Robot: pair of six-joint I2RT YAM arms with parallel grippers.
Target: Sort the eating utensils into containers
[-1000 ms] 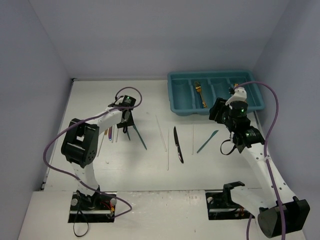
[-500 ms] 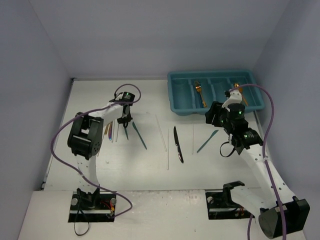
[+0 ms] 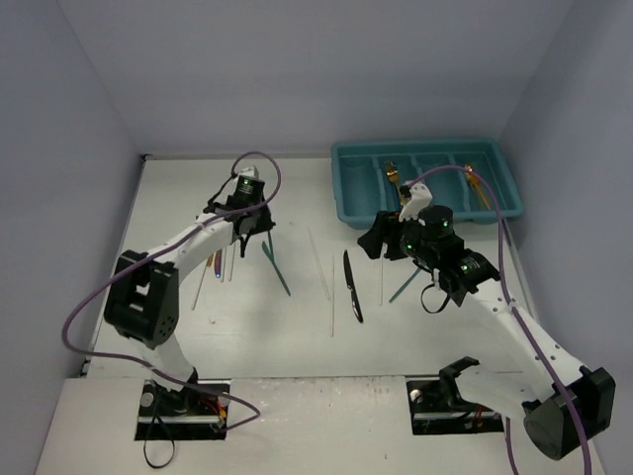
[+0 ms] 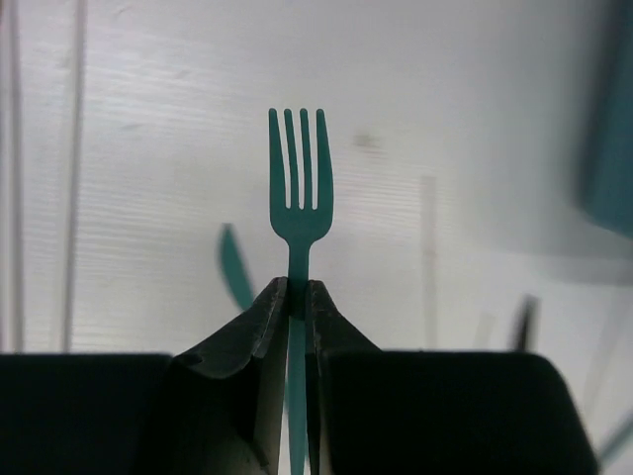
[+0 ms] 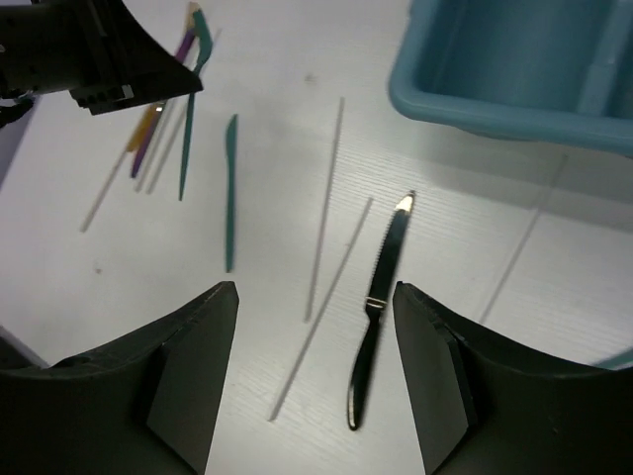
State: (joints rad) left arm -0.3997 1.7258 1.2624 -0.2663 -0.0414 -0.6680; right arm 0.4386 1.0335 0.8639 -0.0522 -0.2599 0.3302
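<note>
My left gripper [image 4: 297, 289] is shut on the handle of a teal fork [image 4: 300, 178], which is held off the table with its tines pointing away from the wrist. In the top view the left gripper [image 3: 249, 226] hangs over the table's left-middle. My right gripper [image 5: 316, 297] is open and hovers above a black knife [image 5: 381, 307], which lies between its fingers in that view. From above, the right gripper [image 3: 374, 243] is just right of the black knife [image 3: 351, 287]. The teal tray [image 3: 346, 158] at the back right holds two gold utensils [image 3: 396, 180].
A teal knife [image 3: 277, 265] lies below the left gripper. White chopsticks [image 3: 318, 259] run lengthwise mid-table. Purple and orange utensils [image 3: 213, 261] lie at the left. Another teal utensil [image 3: 408, 282] sits under the right arm. The tray's corner [image 5: 514, 59] is near the right wrist.
The left gripper shut on the teal fork and raised it. The right arm swung left from the tray to above the black knife, and its jaws opened wider.
</note>
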